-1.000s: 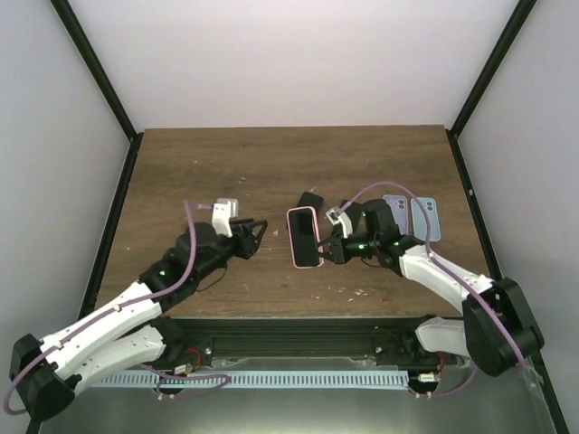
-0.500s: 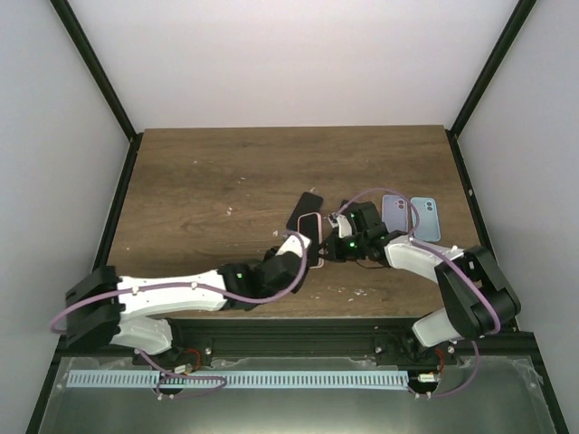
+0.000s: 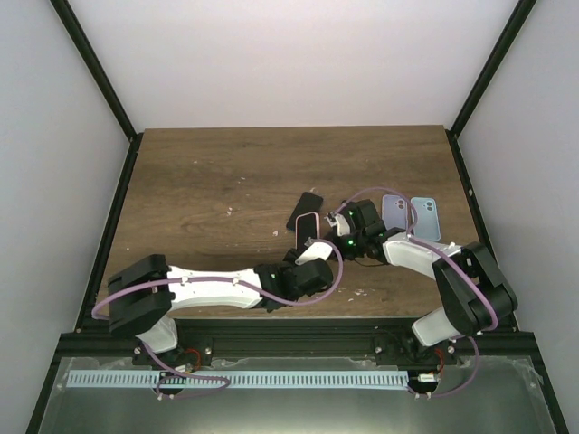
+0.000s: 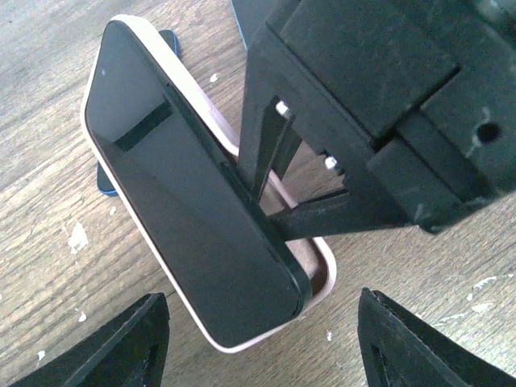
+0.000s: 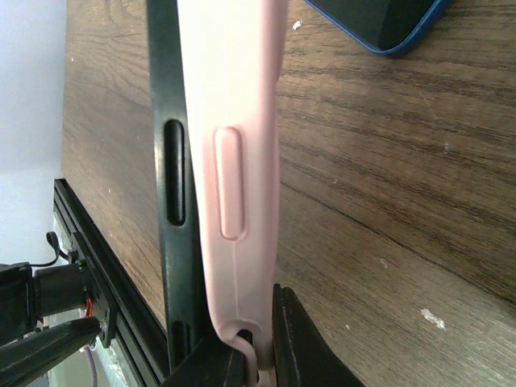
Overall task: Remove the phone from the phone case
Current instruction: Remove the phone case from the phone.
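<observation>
Two grippers are converging on the phone [image 4: 193, 210], one edge lifting from its pink phone case [image 4: 321, 278] above the table [image 3: 208, 172]: right gripper [image 5: 246, 359] pinching the case wall; left gripper [image 4: 262, 351], newly arrived, spreading wide, empty.

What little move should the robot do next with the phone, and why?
Probably ease the open left gripper forward and close it on the near end of the flat black phone. One side of the phone sits raised out of the pale pink case, which the shut right gripper pinches by its edge.
</observation>
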Robot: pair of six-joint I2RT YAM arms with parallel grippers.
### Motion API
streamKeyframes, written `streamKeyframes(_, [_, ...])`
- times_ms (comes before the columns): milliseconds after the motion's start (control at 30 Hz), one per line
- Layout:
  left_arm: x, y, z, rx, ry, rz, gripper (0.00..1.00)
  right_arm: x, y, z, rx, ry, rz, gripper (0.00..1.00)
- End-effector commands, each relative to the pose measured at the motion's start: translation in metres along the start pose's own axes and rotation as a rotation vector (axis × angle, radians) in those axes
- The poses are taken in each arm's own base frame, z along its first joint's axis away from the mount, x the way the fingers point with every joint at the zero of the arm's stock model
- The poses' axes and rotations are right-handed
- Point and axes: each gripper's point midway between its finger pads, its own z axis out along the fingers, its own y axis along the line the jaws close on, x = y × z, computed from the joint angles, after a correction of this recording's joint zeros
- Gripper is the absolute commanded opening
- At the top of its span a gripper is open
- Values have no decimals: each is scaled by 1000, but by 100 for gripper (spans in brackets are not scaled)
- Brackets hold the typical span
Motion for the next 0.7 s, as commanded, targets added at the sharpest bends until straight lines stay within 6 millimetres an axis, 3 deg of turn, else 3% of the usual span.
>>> streamKeyframes(0, [-8, 1, 2, -40, -1, 52, 66, -16, 27, -8, -80, -36, -45, 1])
streamKeyframes(667, [2, 24, 9, -203, 36, 180, 64, -8, 30, -2, -128, 26, -11, 1])
